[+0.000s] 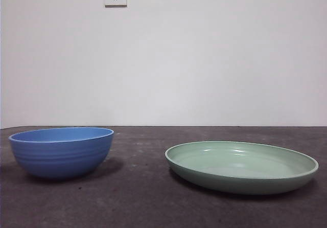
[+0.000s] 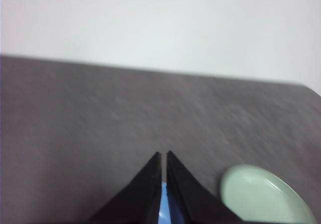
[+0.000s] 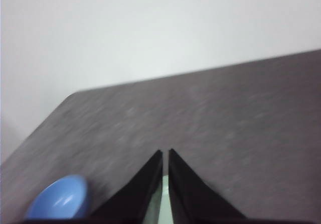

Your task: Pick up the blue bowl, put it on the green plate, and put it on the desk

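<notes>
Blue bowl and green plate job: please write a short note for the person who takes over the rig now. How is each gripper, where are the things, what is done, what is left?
Left gripper: jaws shut, holding nothing, raised above the blue bowl.
Right gripper: jaws shut, holding nothing, raised above the green plate.
The bowl stands upright on the desk, apart from the plate, which lies flat on the desk beside it.
Done: nothing; the bowl is not on the plate.
Left: pick up the bowl, set it on the plate, then set it on the desk.
</notes>
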Tool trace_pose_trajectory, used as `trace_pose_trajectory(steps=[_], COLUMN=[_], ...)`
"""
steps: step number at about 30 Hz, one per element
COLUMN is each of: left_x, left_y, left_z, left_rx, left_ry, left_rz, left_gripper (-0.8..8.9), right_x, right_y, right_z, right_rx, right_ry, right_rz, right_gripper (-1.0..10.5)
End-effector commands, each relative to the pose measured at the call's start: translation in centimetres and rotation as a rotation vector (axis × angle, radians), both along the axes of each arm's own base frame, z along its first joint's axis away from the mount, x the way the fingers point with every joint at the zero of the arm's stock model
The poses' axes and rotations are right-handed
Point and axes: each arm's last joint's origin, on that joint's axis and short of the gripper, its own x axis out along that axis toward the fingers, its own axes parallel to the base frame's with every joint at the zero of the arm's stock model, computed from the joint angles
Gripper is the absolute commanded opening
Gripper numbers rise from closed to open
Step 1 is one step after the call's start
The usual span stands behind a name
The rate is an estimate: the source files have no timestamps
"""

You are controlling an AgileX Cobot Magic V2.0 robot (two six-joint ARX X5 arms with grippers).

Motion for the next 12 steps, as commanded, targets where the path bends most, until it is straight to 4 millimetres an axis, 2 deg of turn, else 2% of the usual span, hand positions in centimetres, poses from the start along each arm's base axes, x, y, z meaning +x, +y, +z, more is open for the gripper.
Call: trace_pose_trajectory(steps=[1,7,12], left_x=[0.4,2.2,3.7], left_y=[-0.4,-1.2,-1.7], left_z=[1.2,2.2,1.4], left_rx=[-0.019,-0.076,-0.090], left_ry=[0.047,0.164,0.298], left_rz=[-0.108,-0.306,-0.349], left_gripper=[0.17,0.17,0.19], right_x=[0.2,1.4,2.6], right_y=[0.3,0.6,0.8], right_z=[1.8,3.4,3.4], right_rx=[-0.030,-0.055,-0.054], right_ry=[0.037,0.184,0.271], right_rz=[0.102,0.253,0.321], right_gripper=[0.2,0.2,0.2])
